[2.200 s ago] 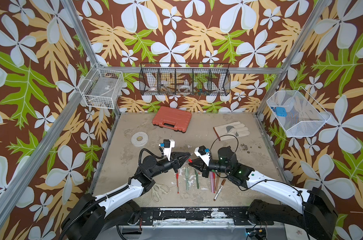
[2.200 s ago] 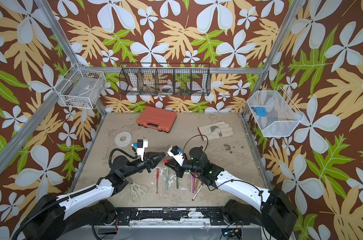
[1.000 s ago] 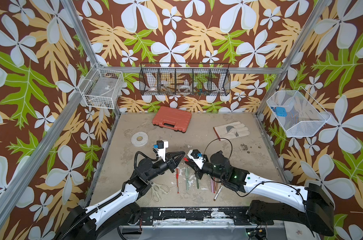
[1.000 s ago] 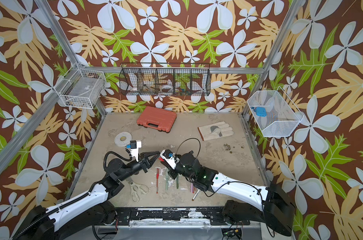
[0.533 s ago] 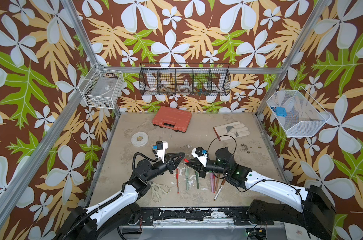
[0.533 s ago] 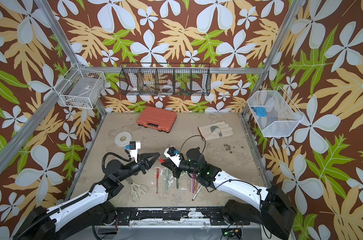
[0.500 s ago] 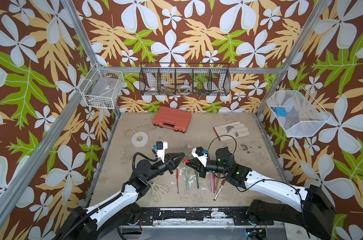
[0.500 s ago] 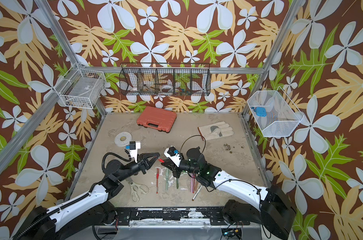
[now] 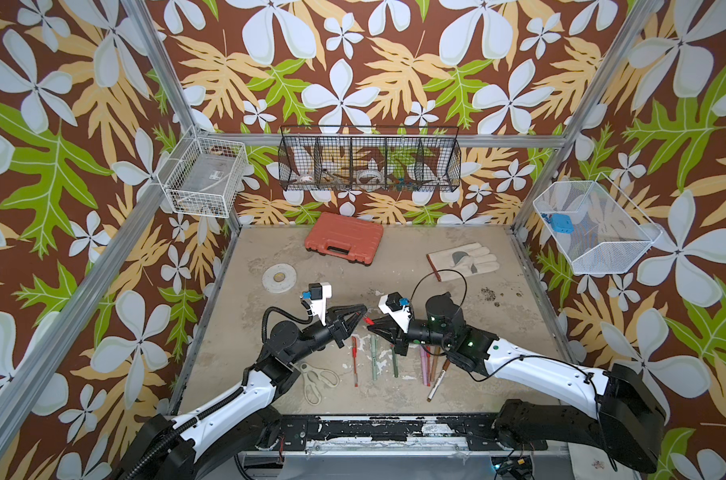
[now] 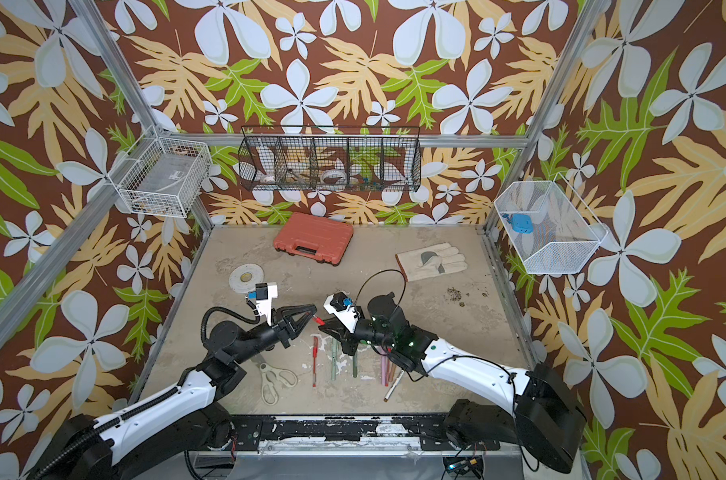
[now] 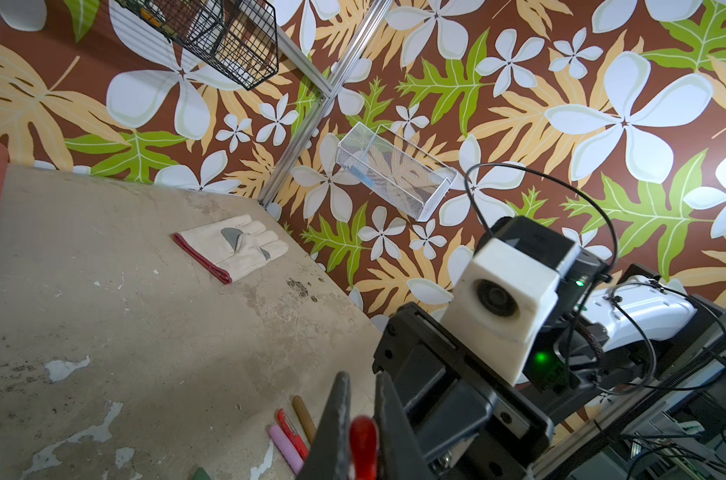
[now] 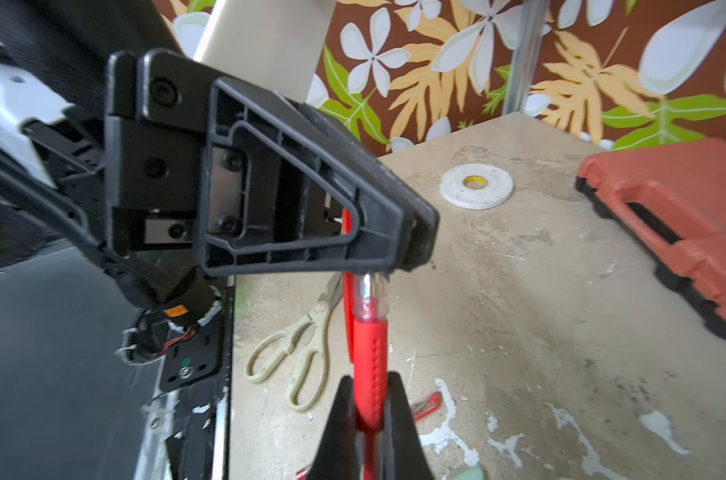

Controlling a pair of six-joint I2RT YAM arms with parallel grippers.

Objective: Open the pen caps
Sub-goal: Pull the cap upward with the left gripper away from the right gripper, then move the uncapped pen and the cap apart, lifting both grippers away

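While the two arms meet tip to tip above the middle of the table, the left gripper (image 11: 361, 382) is clamped on a short red cap (image 11: 363, 436) and the right gripper (image 12: 369, 382) is clamped on the ribbed grip of the matching red pen (image 12: 369, 353). Right wrist view: the pen's clear nose and metal point stand bare just short of the left jaws, so the cap appears drawn off or very nearly so; whether the point is wholly free cannot be told. Both top views: the red piece sits between the two gripper tips, clear of the surface.

Below them a row of pens (image 9: 395, 368) lies side by side on the table (image 9: 498, 316): red, pale green, dark green, pink, brown and a pale one lying askew. Left wrist view: the pink, red and brown ends look capped. Judged progress: one cap in hand, the rest not yet opened; no loose cap can be made out for certain.

Beside the row lie cream scissors (image 9: 310, 375); farther back, a white tape roll (image 9: 279, 277), an orange-red case (image 9: 344, 243) and a work glove (image 9: 463, 262). Surface: worn, stained beige with chipped white patches. Enclosure: aluminium posts, flowered brown wallpaper, a black wire rack (image 9: 369, 189) on the back wall, a white wire basket (image 9: 205, 178) on one side wall and a white mesh basket (image 9: 594, 232) on the opposite one
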